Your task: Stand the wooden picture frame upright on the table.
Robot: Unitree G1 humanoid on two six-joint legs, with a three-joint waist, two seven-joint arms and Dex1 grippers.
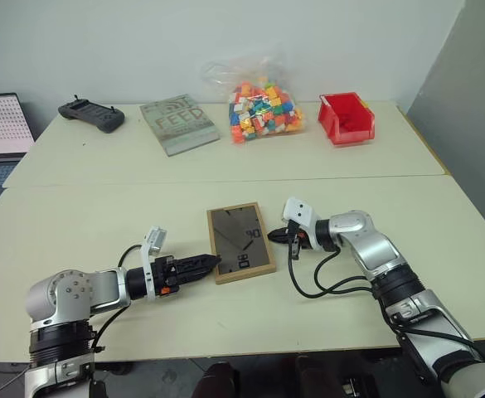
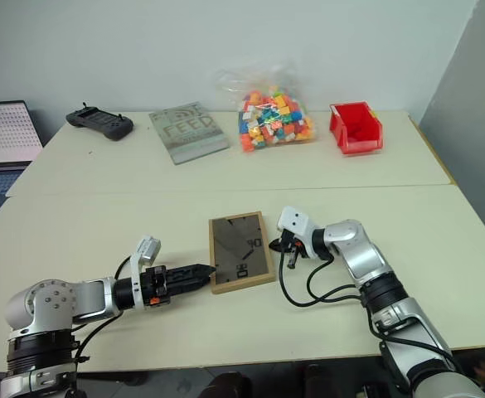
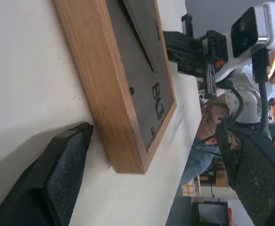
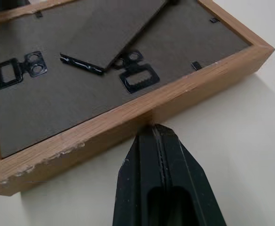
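The left gripper (image 2: pixel 202 271), fingers wide, sits at the near corner of the wooden picture frame (image 2: pixel 241 251), which lies face down on the table (image 2: pixel 101 240), easel stand up. The right gripper (image 4: pixel 155 128), fingers shut and holding nothing, touches the opposite edge, likely bracing the frame for lifting.

Light-wood picture frame (image 1: pixel 240 242) with dark grey back, cream surface (image 1: pixel 101 224), red bin (image 1: pixel 346 118), multicoloured bricks (image 1: pixel 264 110) in clear bag, grey book (image 1: pixel 178 126).
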